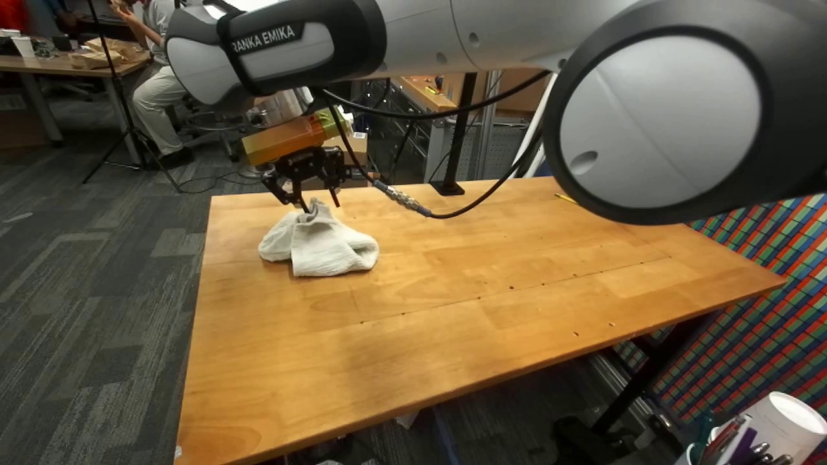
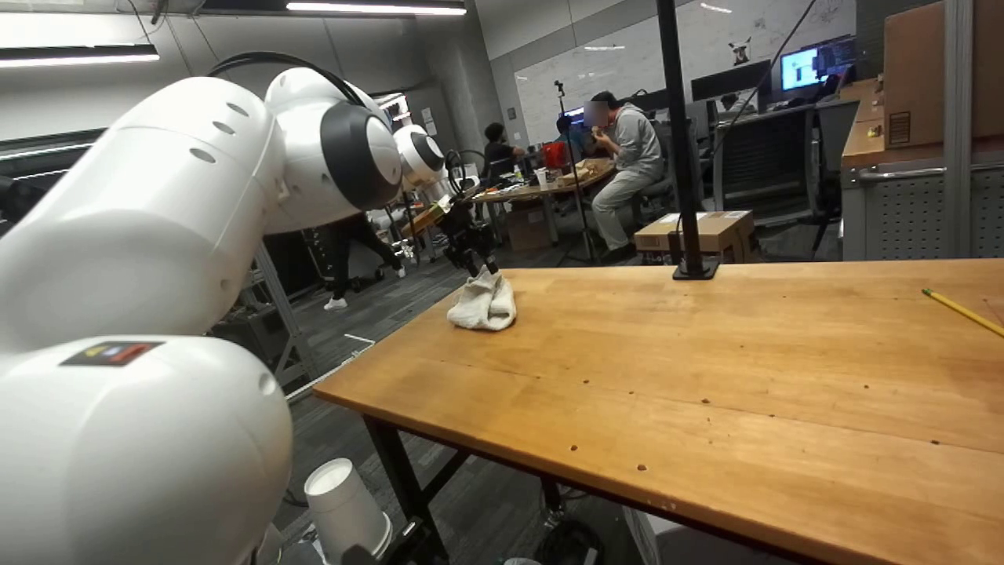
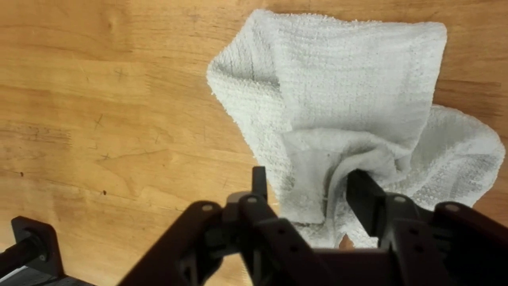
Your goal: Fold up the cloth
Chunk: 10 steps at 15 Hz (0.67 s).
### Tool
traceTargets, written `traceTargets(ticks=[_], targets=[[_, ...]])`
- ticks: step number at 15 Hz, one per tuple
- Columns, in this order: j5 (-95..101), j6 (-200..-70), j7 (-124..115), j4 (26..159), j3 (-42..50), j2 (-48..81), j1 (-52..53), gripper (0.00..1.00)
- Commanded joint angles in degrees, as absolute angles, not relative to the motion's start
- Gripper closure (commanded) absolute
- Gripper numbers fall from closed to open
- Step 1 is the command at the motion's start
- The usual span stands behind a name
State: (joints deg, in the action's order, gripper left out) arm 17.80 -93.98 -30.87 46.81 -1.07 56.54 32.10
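The white cloth [image 1: 329, 248] lies bunched with folded layers near a corner of the wooden table. It also shows in an exterior view [image 2: 482, 308] and in the wrist view [image 3: 353, 75], where one flap lies over other layers and a raised ridge stands near the jaws. My gripper [image 1: 321, 205] points down just above the cloth. In the wrist view the gripper [image 3: 309, 180] is open, its fingers wide apart with the ridge between them. The right finger is against or very close to the ridge; I cannot tell whether it touches. The left finger is over the cloth's edge.
The wooden table [image 1: 452, 278] has its edge close to the cloth. A black post on a base plate [image 1: 447, 188] stands at the table's edge and also shows in an exterior view [image 2: 695, 271]. A yellow pencil [image 2: 965, 312] lies on the table. A cable [image 1: 478, 210] hangs under the arm.
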Motion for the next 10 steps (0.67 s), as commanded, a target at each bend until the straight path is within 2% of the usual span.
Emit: traceTargets(ticks=[1,3,10], targets=[[17.2,-94.4,-32.7,45.7,-0.9,56.1,31.3,0.12],[17.2,-94.6,-33.6,46.2,-0.9,55.4,30.8,0.01],[16.9,-96.5,-38.5,52.2,-1.1,47.4,28.3,0.00]])
